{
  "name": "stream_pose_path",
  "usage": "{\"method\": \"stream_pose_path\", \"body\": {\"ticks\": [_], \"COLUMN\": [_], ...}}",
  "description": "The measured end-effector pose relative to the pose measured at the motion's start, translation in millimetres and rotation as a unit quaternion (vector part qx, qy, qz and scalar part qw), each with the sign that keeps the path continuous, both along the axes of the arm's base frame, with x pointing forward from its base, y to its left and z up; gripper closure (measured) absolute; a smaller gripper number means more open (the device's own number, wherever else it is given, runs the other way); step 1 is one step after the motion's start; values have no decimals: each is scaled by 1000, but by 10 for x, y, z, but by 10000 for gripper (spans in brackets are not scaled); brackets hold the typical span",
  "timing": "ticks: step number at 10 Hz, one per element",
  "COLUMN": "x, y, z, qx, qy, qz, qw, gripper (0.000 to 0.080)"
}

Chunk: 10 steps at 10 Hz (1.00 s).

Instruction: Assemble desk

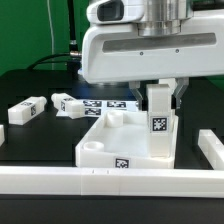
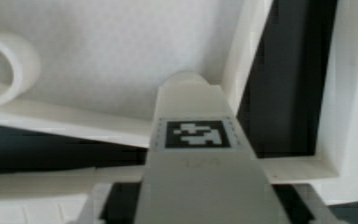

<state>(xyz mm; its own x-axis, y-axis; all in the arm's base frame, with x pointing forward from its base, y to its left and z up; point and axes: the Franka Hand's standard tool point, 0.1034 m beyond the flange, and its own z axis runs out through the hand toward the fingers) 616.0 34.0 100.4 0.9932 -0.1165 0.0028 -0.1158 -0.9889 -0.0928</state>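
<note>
My claw point(image 1: 160, 98) pinches one leg point(image 1: 158, 125) upright at the slab point(image 1: 105, 142)'s corner; two other legs point(image 1: 25, 110) lie loose, none seemingly fitted.

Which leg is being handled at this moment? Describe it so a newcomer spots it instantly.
Find the wide white desk slab on the black table. At its edge toward the exterior view's right, one leg stands upright, clamped by the end effector; the loose legs lie flat.

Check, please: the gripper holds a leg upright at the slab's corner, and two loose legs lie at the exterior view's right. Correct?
Wrong side. The exterior view shows the loose legs at its left; the gripper does hold a leg upright at the slab's corner.
</note>
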Motion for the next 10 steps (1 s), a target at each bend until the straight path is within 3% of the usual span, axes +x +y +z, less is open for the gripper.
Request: {"method": "stream_pose_path", "body": {"ticks": [4,8,9,10], "x": [-17,-16,-16,-17], "y": [72,117,118,114], "z": [-13,-13,-14,-14], "qx": [20,25,25,24], "qy": [25,46,47,44], "qz": [-234,-410,-418,-391], "qw": [972,911,907,919], "gripper": [509,509,491,491]}}
